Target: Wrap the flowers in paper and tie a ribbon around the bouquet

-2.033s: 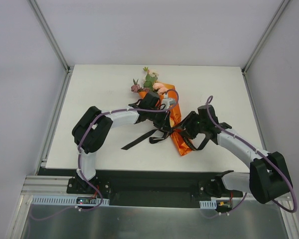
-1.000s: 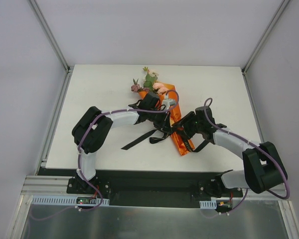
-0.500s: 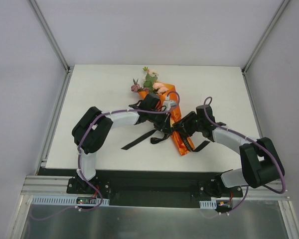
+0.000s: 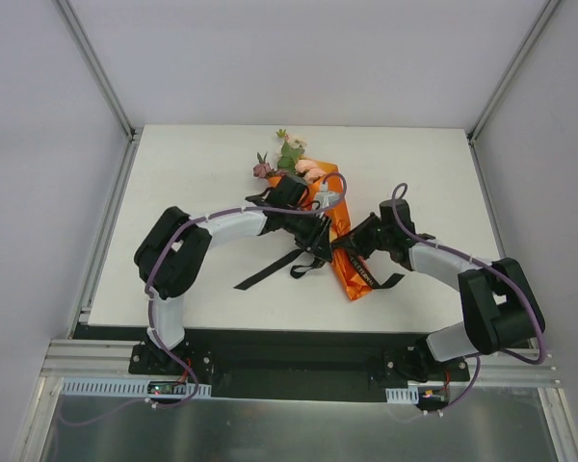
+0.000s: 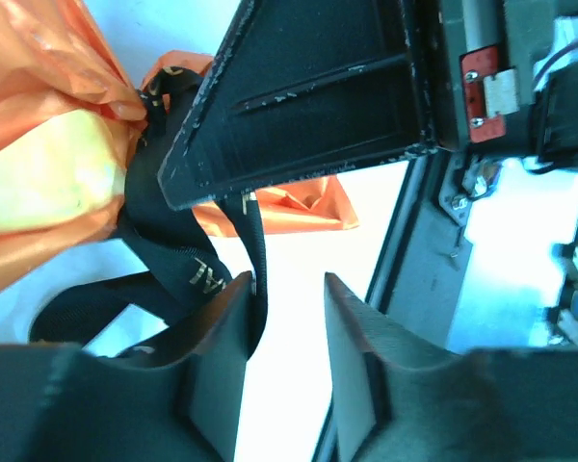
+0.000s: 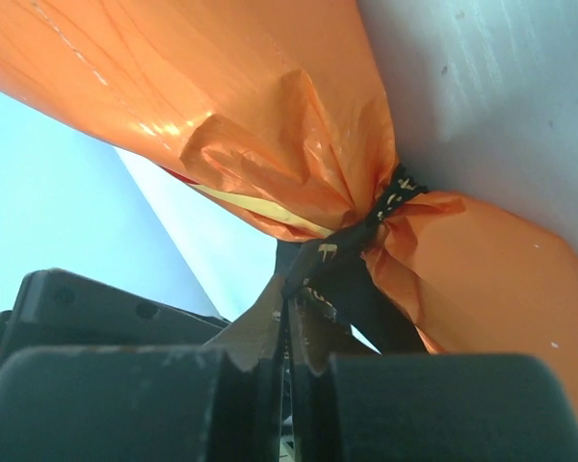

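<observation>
From the top external view alone the whole orange paper-cone bouquet [image 4: 354,274] was seen, laid on the white flat surface [image 4: 193,173] near its middle, its wide end turned to the far side. The small pale pink and mauve flowers [image 4: 291,159] with green leaves were shown at that end, and in neither wrist view. Two loose tails of the long narrow black fabric ribbon [image 4: 268,271] were spread on the surface, one to each side of the cone's narrow end. The left end effector [image 4: 320,248] and the right end effector [image 4: 353,246] were brought close together over the cone's waist; how far each stood open could not be judged from above.

In the right wrist view the glossy, crinkled orange paper [image 6: 222,96] was seen gathered into a tight neck bound by the ribbon, gold lettering visible on it; one strand was led from that neck into the right end effector, whose fingers [image 6: 260,332] were pressed together on it with no gap.

In the left wrist view the left end effector was found partly open, bright surface showing between its fingers [image 5: 217,346]; a ribbon strand hung just beside the inner edge of one finger, and nothing was clamped.
</observation>
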Robot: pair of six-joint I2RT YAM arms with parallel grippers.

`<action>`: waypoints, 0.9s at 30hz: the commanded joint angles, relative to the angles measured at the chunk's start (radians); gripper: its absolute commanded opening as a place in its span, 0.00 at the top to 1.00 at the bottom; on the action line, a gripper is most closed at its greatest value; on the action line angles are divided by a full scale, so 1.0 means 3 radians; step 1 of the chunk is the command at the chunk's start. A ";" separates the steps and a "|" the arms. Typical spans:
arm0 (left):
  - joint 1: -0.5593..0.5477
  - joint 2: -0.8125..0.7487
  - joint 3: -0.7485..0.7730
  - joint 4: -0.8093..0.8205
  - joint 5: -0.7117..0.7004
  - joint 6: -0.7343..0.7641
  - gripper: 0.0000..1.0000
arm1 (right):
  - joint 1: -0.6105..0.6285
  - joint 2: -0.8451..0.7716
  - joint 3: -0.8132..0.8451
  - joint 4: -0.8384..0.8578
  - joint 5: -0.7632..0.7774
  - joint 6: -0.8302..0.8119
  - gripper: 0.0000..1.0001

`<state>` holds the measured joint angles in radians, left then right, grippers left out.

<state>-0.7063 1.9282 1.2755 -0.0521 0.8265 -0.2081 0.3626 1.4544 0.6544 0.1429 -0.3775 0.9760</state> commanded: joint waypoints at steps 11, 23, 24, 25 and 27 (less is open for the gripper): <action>0.0299 -0.0282 0.0335 -0.0220 -0.0658 -0.0334 0.79 | -0.0068 -0.0092 -0.0162 0.0608 -0.0240 -0.0134 0.99; 0.0013 0.0143 0.0652 -0.0399 -0.0710 0.0243 0.61 | -0.0109 -0.0190 -0.0269 0.0664 -0.0286 -0.0150 0.99; 0.0007 0.0179 0.0677 -0.0404 -0.0730 0.0249 0.59 | -0.0119 -0.0195 -0.0269 0.0679 -0.0291 -0.0145 0.99; 0.0002 0.0199 0.0693 -0.0409 -0.0705 0.0259 0.58 | -0.0114 -0.0195 -0.0264 0.0684 -0.0301 -0.0139 0.99; -0.0003 0.0235 0.0713 -0.0409 -0.0709 0.0254 0.57 | -0.0125 -0.0205 -0.0264 0.0695 -0.0311 -0.0129 0.99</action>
<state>-0.7120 1.9839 1.4380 -0.1669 0.6189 -0.1749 0.3359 1.4319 0.5755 0.3012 -0.4435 0.9417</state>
